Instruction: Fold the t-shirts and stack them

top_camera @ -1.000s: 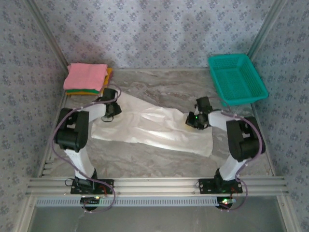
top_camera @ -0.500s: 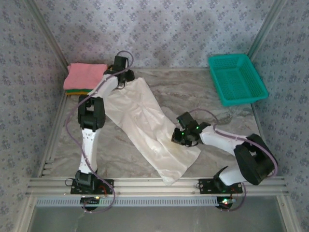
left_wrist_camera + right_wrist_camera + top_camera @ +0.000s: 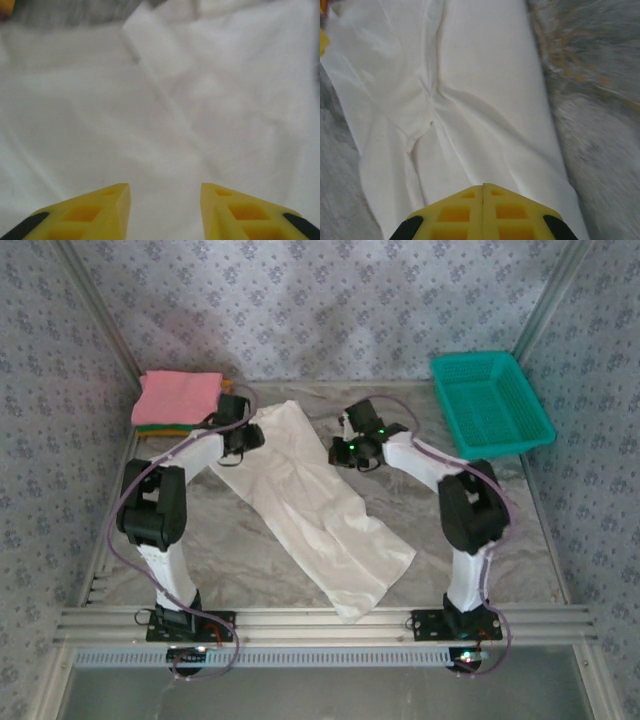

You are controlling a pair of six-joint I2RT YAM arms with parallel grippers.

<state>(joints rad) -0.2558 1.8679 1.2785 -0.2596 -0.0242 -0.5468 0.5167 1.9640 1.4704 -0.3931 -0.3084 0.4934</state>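
Marble table [image 3: 235, 555] bears white t-shirt [image 3: 310, 500], folded stack [image 3: 178, 400], teal basket [image 3: 490, 400].

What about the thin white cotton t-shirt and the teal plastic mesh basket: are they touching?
Apart. The top view shows the white cotton t-shirt lying mid-table, with bare marbled tabletop between it and the teal mesh basket.

The left gripper [image 3: 164, 194] is hovering low with jaws apart. The right gripper [image 3: 483, 192] is pressing its jaws together.

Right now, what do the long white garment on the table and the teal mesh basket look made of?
White garment: thin soft cloth, probably cotton, matte; it lies in creases and folds.
Teal mesh basket: likely moulded plastic; rigid gridded walls, sheen unclear.
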